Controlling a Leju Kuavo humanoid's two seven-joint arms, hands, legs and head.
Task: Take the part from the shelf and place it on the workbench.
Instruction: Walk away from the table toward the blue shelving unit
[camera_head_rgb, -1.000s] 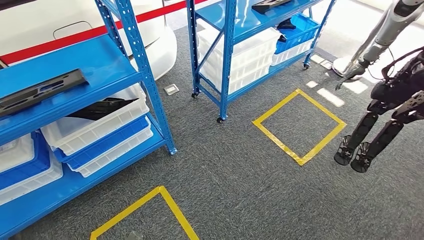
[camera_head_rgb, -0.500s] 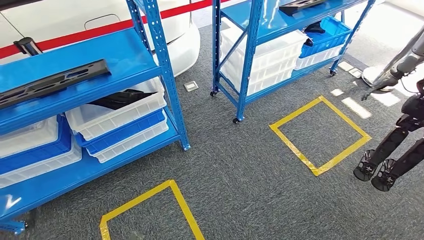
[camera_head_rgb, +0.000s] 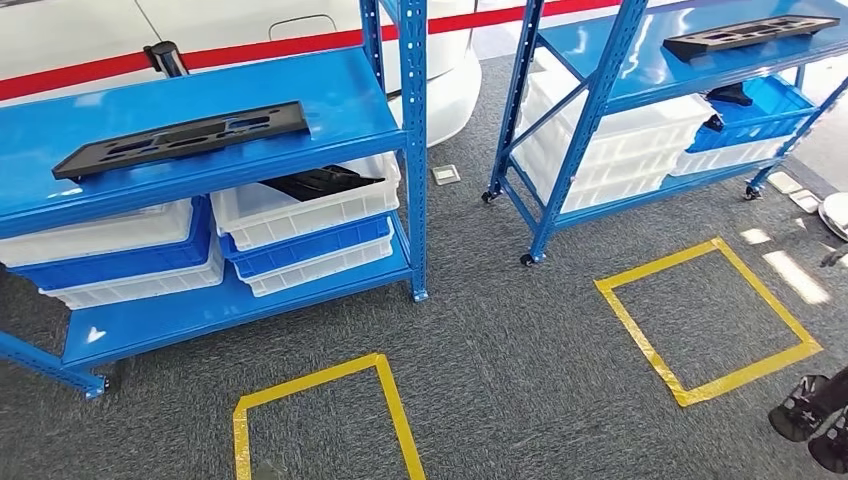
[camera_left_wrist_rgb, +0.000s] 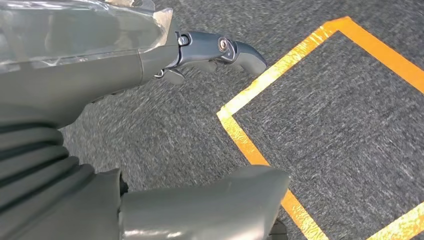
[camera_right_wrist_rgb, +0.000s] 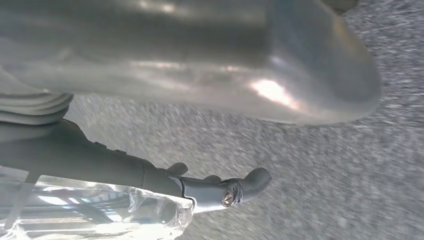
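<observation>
A long flat black part (camera_head_rgb: 185, 138) with cut-outs lies on the upper board of the near blue shelf (camera_head_rgb: 340, 95), left of centre in the head view. A second, similar black part (camera_head_rgb: 750, 35) lies on the far blue shelf (camera_head_rgb: 590, 110) at the upper right. My left hand (camera_left_wrist_rgb: 105, 95) hangs over grey carpet beside a yellow tape corner (camera_left_wrist_rgb: 235, 125), thumb and fingers apart, holding nothing. My right hand (camera_right_wrist_rgb: 165, 95) also hangs over carpet with its fingers apart and nothing in it.
White and blue bins (camera_head_rgb: 300, 225) fill the lower levels of both shelves, one holding black parts. Two yellow tape squares (camera_head_rgb: 705, 320) mark the carpet. A white car stands behind a red barrier belt. Another robot's dark feet (camera_head_rgb: 815, 415) are at the lower right.
The whole head picture has shifted right: the camera turned left, bringing the near shelf and its black part toward the centre. The other robot has slid almost out at the right.
</observation>
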